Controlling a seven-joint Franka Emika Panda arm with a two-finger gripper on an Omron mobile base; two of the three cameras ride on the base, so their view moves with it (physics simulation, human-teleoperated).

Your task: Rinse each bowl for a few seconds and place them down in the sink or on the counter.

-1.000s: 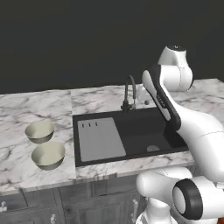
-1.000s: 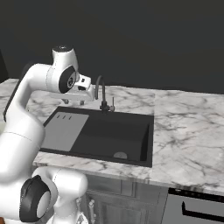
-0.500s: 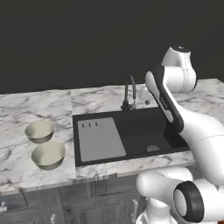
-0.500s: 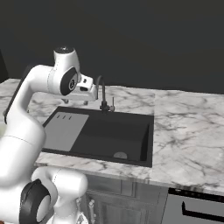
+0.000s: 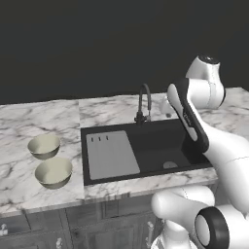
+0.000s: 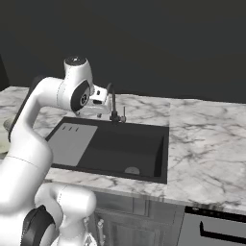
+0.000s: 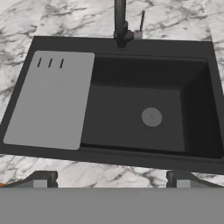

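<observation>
The tool (image 7: 109, 177) hangs high over the sink (image 7: 131, 109), its 2 fingertips (image 7: 41, 178) spread about as wide as they go and nothing between them, so it looks ready for a grasp rather than busy with one. Seen from the right base camera, the hand sits up beside the faucet (image 6: 113, 103), by the back edge of the basin, which gives its camera a straight look down into the black well. Directly beneath, the drain (image 7: 152, 117) sits toward 1 side of the basin floor and the grey ribbed drainboard (image 7: 50, 100) covers the other side; I can make out no water running from the spout. The basin holds no dishes. Further out, the 2 bowls (image 5: 44, 146) (image 5: 54, 172) stand upright on the counter (image 5: 29, 121) past the drainboard end of the sink, close beside each other, 1 nearer the wall and 1 nearer the front edge, well apart from the arm. That placement makes sense as a starting line-up: dishes parked to 1 side, sink free for rinsing. By my reckoning neither bowl has been rinsed yet, and the arm is moving right, away from the drainboard, with a bowl still to be reached, rim grasped from above, since the wide-spread fingers suit a thin bowl wall better than the whole width.
</observation>
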